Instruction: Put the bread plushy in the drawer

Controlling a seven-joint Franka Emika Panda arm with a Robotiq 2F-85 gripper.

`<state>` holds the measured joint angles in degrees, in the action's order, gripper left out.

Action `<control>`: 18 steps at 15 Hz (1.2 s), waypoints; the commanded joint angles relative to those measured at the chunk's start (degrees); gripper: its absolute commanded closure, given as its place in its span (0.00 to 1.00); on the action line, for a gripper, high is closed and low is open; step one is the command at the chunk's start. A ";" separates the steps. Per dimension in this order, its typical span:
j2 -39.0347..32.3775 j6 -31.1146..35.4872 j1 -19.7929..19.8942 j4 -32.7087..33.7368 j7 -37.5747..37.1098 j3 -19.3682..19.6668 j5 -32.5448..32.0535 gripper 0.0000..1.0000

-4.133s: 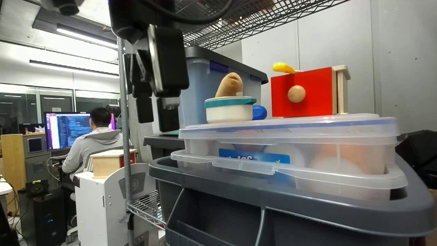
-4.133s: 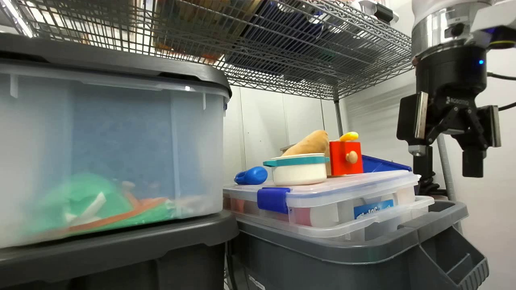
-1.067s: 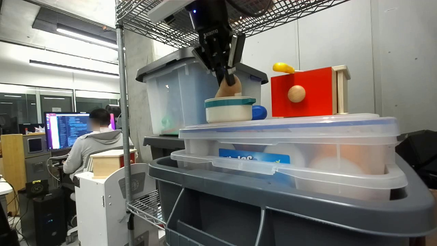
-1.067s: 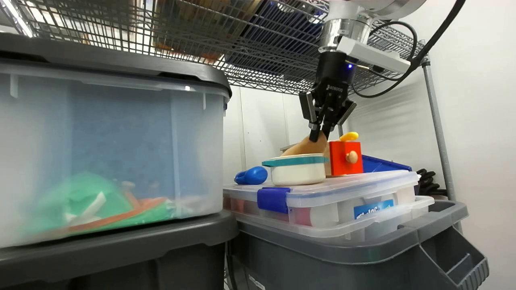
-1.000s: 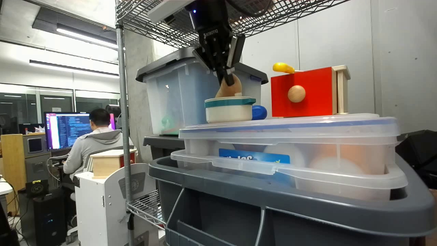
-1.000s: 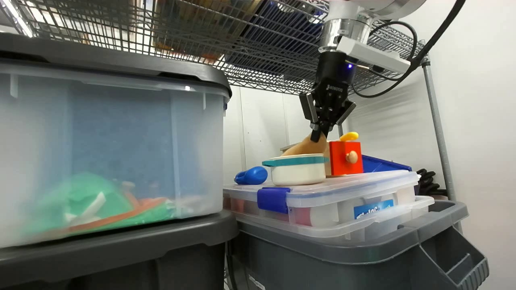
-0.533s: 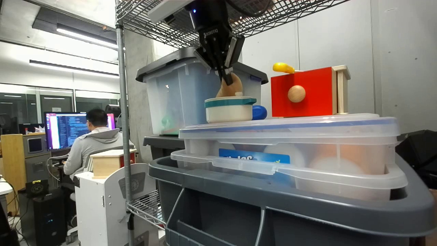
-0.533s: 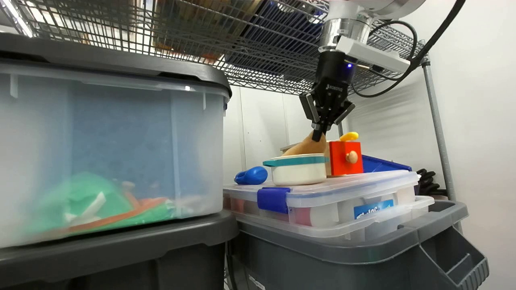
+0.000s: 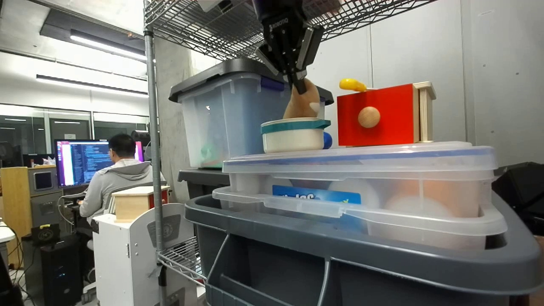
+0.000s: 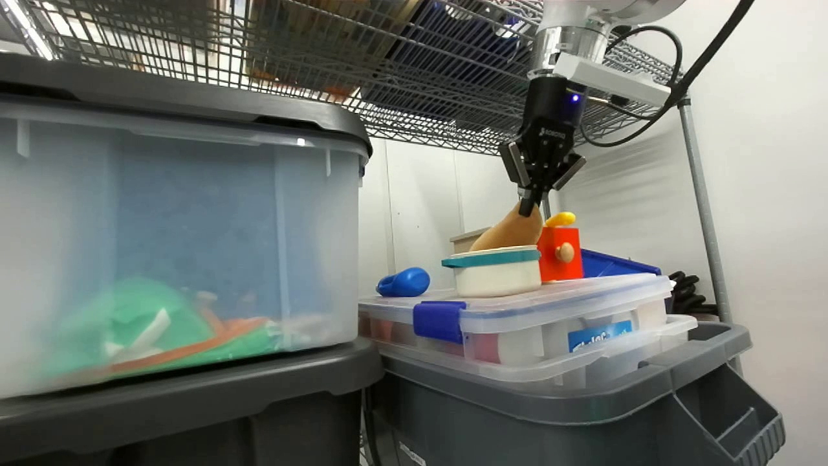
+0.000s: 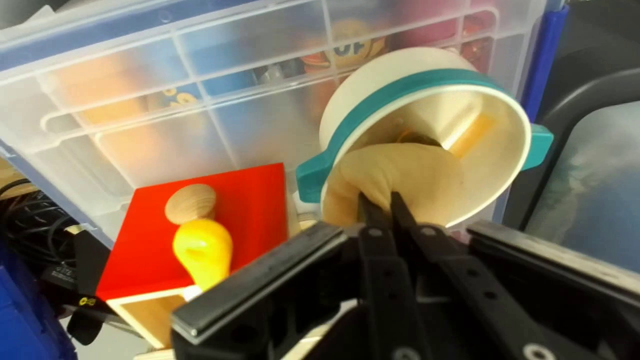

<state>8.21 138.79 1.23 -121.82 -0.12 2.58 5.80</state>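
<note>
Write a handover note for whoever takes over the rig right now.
Gripper: fingers shut on the upper end of the bread plushy.
Plushy: its lower part is inside the white bowl; its top stands above the rim.
Drawer: red front with a knob, beside the bowl; the wrist view suggests it's pulled open, so check.
Done: plushy grasped.
Left: lift it clear, carry it over, lower it in, release.
Watch: the bowl has shifted toward the drawer with the plushy.

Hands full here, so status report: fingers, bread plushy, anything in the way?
Fingers shut on the bread plushy. Its lower end inside the teal-rimmed bowl, which has shifted along. In the way, likely: red drawer looks pulled open.
</note>
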 commanded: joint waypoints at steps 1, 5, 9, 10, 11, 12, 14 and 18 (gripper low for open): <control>-3.28 -2.42 0.76 6.31 0.22 0.71 0.48 0.99; -5.04 -0.20 1.19 7.08 0.30 0.96 1.13 0.99; -8.20 1.29 1.33 8.71 0.45 0.82 1.90 0.99; -8.20 1.31 1.40 8.72 0.60 0.80 2.07 0.99; -7.87 1.11 1.45 8.66 0.66 0.78 2.18 0.99; -7.61 0.94 1.51 8.68 0.74 0.77 2.33 0.99; -6.32 0.45 1.57 8.26 0.93 0.81 2.49 0.99; -2.82 -0.44 1.59 6.85 1.21 0.94 2.76 0.99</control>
<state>2.03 139.77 2.59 -113.91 -0.13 3.34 7.08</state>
